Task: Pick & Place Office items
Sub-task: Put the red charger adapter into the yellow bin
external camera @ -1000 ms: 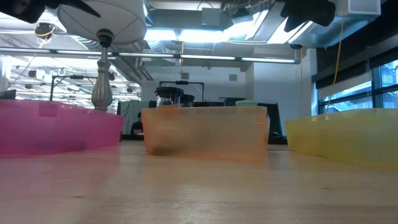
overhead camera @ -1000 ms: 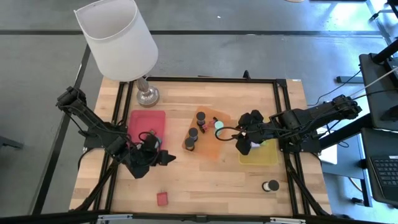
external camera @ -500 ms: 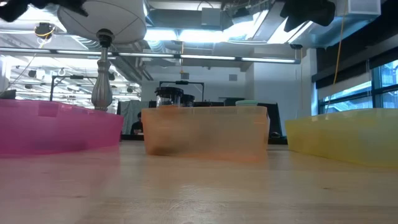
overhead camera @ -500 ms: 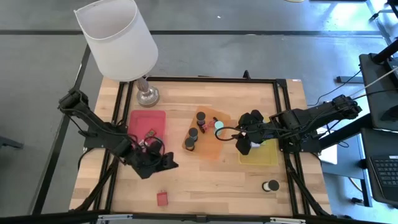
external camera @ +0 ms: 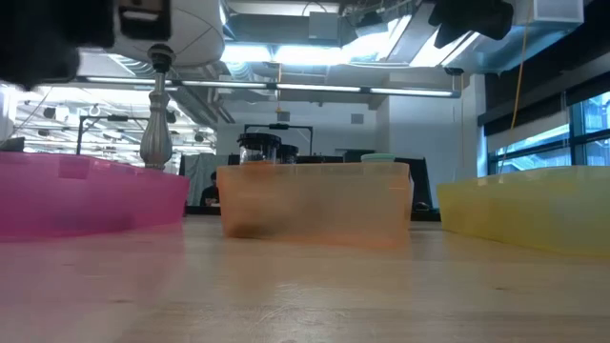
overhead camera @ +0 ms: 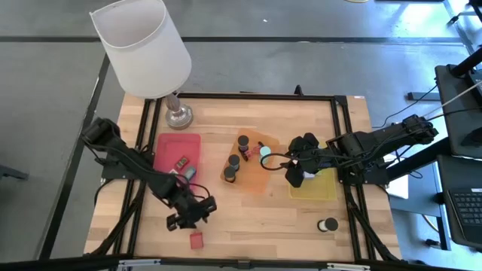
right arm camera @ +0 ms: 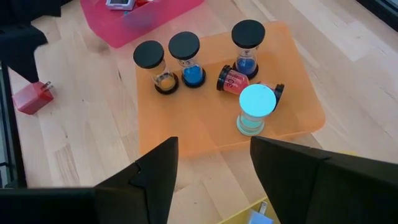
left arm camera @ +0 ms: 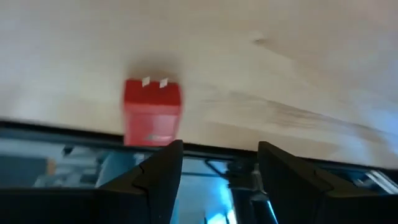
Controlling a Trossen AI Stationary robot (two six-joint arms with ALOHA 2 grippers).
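Observation:
A red block [overhead camera: 196,240] lies flat on the table near its front edge; it also shows in the left wrist view [left arm camera: 152,112] and the right wrist view [right arm camera: 32,98]. My left gripper [overhead camera: 192,216] hangs open just beyond it, tilted down, with nothing between its fingers [left arm camera: 217,168]. Black-capped bottles [right arm camera: 184,57] stand in the orange tray [overhead camera: 252,183], and a teal round one [right arm camera: 256,106] stands among them. Two small flat things [overhead camera: 185,165] lie in the pink tray [overhead camera: 167,144]. My right gripper [overhead camera: 291,173] waits open and empty [right arm camera: 211,168] between the orange tray and the yellow tray [overhead camera: 324,190].
A big white-shaded lamp [overhead camera: 143,45] stands on its metal base [overhead camera: 178,116] at the far left corner. A small black-and-white roll [overhead camera: 327,224] sits alone near the front right. A black frame [overhead camera: 256,95] rims the table. Bare wood lies between the trays and the front edge.
My left gripper has left the pink tray's near edge, gone toward the table's near edge and down toward the red block, and rolled about its own axis. The small things in the pink tray now show uncovered. My right arm has kept still.

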